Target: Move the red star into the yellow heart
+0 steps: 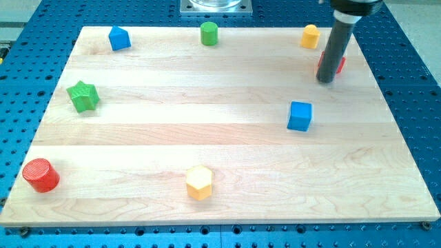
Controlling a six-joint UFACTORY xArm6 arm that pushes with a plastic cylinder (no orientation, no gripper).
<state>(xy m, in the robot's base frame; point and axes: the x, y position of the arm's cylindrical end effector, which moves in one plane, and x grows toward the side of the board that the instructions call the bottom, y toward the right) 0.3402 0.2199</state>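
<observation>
The red star (338, 65) lies near the board's top right, mostly hidden behind my rod; only slivers of red show on either side of it. My tip (325, 80) rests on the board right in front of the red star, touching or nearly touching it. The yellow heart (310, 36) sits at the board's top edge, up and to the left of the red star, a short gap away.
A blue cube (300, 116) lies below my tip. A green cylinder (209, 33) and a blue block (119, 38) sit along the top edge. A green star (83, 96) and red cylinder (40, 175) are at the left. A yellow hexagon (199, 182) is near the bottom.
</observation>
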